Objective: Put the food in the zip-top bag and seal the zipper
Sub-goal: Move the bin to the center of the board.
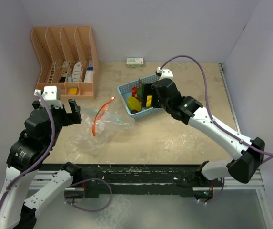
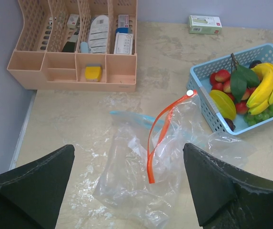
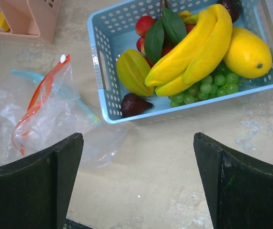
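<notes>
The food, toy bananas, a lemon, a starfruit, green grapes, red berries and a dark purple fig, lies in a light-blue basket. It also shows in the top view and the left wrist view. The clear zip-top bag with an orange zipper strip lies crumpled left of the basket. My left gripper is open and empty above the bag. My right gripper is open and empty over the basket's near edge.
A peach desk organizer with small items stands at the back left, also in the left wrist view. A small green-and-white box lies at the back wall. Walls close in the left, back and right sides.
</notes>
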